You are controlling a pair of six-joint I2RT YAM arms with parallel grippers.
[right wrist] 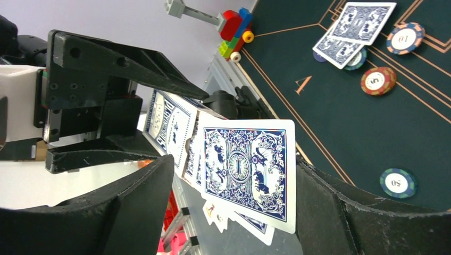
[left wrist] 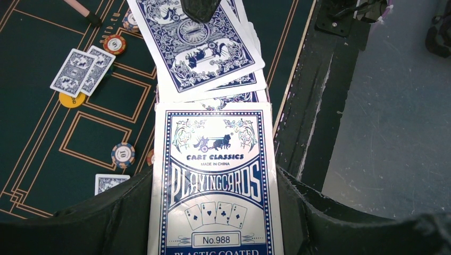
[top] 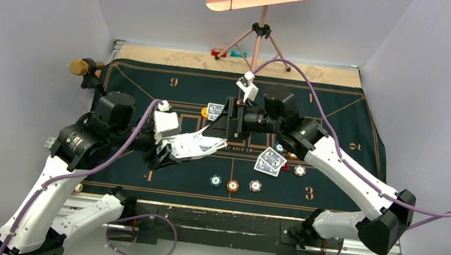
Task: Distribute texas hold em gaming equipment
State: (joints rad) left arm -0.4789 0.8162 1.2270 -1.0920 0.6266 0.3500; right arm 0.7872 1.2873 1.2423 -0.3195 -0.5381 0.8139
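2 pairs of blue-backed cards show face down on the mat (top: 340, 115) from above. 1 pair (top: 214, 111) lies touching a yellow-orange disc (top: 205, 111) mid-mat. The 2nd pair (top: 271, 161) lies toward seat 3 w/ chips beside it. 3 more chips (top: 233, 185) sit in a row near the front line. So the step in hand is dealing, and I'd judge it partway thru.

The left gripper (left wrist: 215, 178) is clamped on the card box (left wrist: 213, 149), held up off the mat. Several fanned cards (left wrist: 213, 87) stick out of the box's far end toward the other arm.

The right gripper (right wrist: 234, 162) stands wide apart around the top card (right wrist: 249, 175). The right wrist view shows a gap betw. that card and 1 finger, so nothing is pinched and it holds nothing. From the left wrist view, 1 dark fingertip (left wrist: 199, 8) sits over the card's back; contact can't be told.

The next move calls for closing on the top card only. It must then slide clear w/o dragging the cards under it and go to a seat lacking cards. The fan looks loose, so 2 could come away together.
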